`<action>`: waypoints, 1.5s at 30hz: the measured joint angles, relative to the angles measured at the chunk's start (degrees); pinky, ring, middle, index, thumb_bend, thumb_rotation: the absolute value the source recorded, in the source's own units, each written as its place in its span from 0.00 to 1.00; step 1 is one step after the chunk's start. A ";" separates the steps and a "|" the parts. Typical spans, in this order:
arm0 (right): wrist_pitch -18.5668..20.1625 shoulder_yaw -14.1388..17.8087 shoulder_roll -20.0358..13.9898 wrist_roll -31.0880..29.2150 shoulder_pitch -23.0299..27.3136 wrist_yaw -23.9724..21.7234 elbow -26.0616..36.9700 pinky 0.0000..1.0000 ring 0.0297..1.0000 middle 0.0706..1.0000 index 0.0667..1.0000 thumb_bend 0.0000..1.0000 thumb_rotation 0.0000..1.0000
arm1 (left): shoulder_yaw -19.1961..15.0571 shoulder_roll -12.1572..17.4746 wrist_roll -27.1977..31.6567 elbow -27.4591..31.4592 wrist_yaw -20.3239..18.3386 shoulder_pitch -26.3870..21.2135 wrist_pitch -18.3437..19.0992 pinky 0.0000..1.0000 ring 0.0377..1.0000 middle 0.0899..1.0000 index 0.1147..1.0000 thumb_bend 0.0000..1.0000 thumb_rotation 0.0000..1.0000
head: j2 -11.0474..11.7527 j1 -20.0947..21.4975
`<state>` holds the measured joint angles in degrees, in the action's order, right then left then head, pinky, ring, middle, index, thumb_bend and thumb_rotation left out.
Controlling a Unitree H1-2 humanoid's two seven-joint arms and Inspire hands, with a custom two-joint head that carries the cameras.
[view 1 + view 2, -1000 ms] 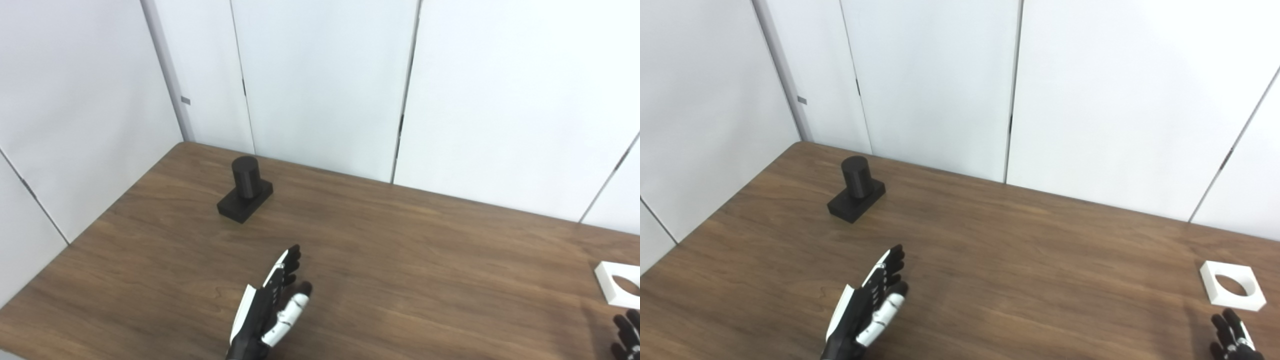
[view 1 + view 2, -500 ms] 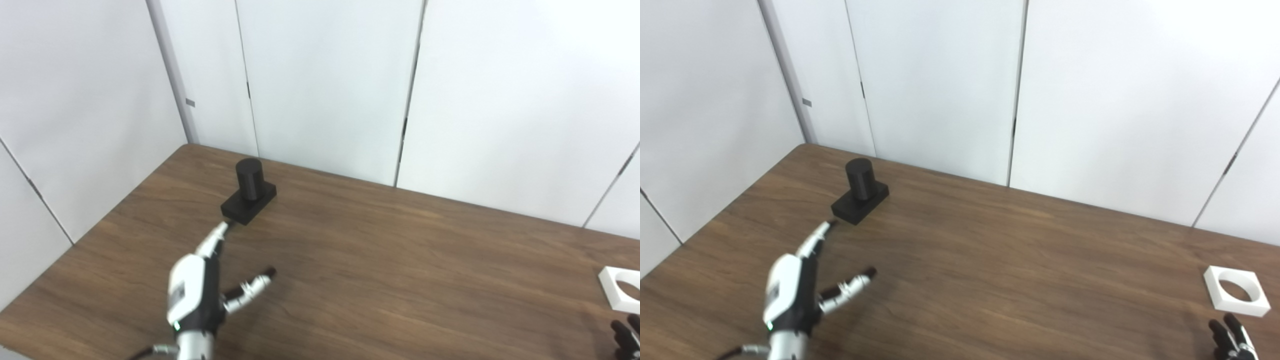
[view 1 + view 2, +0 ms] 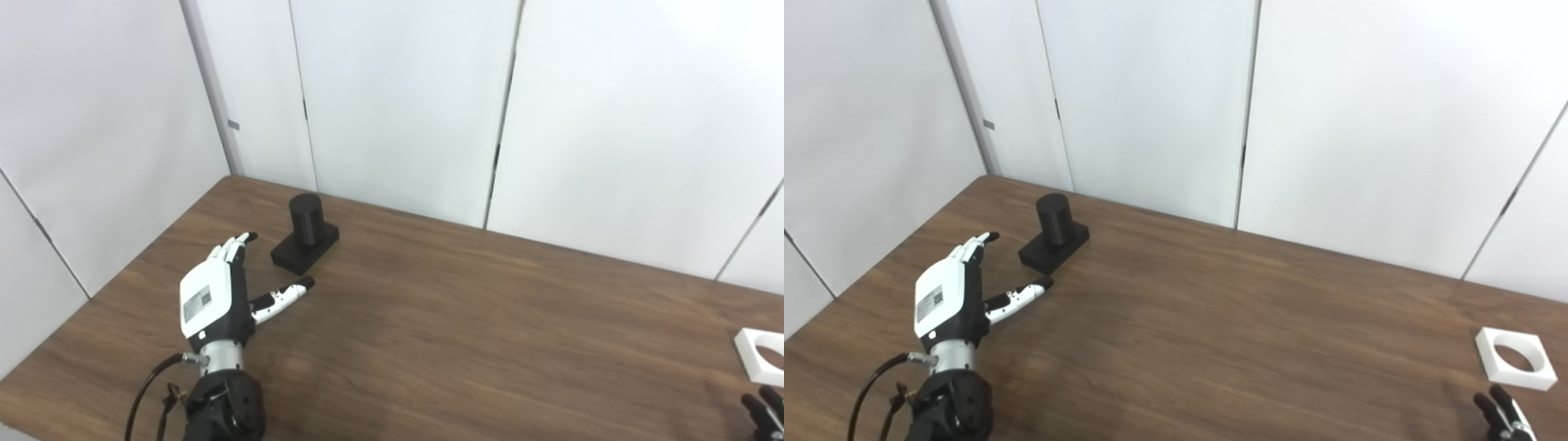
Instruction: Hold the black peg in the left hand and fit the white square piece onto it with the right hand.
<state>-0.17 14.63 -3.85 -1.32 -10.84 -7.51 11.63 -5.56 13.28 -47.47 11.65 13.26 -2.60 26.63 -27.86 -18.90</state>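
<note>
A black peg [image 3: 305, 219], a short cylinder on a flat oblong base, stands upright at the table's far left. My left hand [image 3: 215, 294] hovers just to its near left, open, fingers stretched toward the wall and thumb [image 3: 283, 298] spread toward the peg's base, touching nothing. The white square piece [image 3: 1514, 358] with a round hole lies flat near the right edge. Only the fingertips of my right hand [image 3: 1500, 418] show at the bottom right corner, a little short of the white piece; they look spread and hold nothing.
The brown wooden table [image 3: 465, 318] is ringed by white wall panels [image 3: 398, 98] at the back and left. The peg stands close to the back left corner.
My left hand has risen from the table's near middle, swung left and forward, and turned its back upward beside the peg. The right fingertips sank slightly lower in the picture.
</note>
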 measured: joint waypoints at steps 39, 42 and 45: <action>1.87 -1.12 0.02 0.71 -0.46 0.25 1.98 1.00 0.94 0.87 0.91 0.75 1.00 | 4.66 6.62 1.15 -31.74 1.76 -17.49 0.01 0.88 0.90 0.85 0.77 0.97 0.60 | -0.79 1.58; 1.87 -1.21 0.02 1.06 -0.48 0.38 2.05 1.00 0.94 0.87 0.90 0.75 1.00 | 5.13 6.94 1.41 -32.37 1.98 -18.11 0.01 0.89 0.89 0.84 0.75 0.97 0.58 | -0.88 1.85; 1.96 -1.26 0.03 1.63 -0.49 0.51 2.22 1.00 0.93 0.86 0.90 0.75 1.00 | 5.31 7.22 1.82 -33.32 2.20 -18.46 -0.01 0.88 0.88 0.82 0.72 0.97 0.57 | -0.97 1.93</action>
<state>1.79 13.37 -3.82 0.31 -11.33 -7.00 13.84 -0.25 20.49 -45.64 -21.67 15.46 -21.07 26.62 -28.83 -16.96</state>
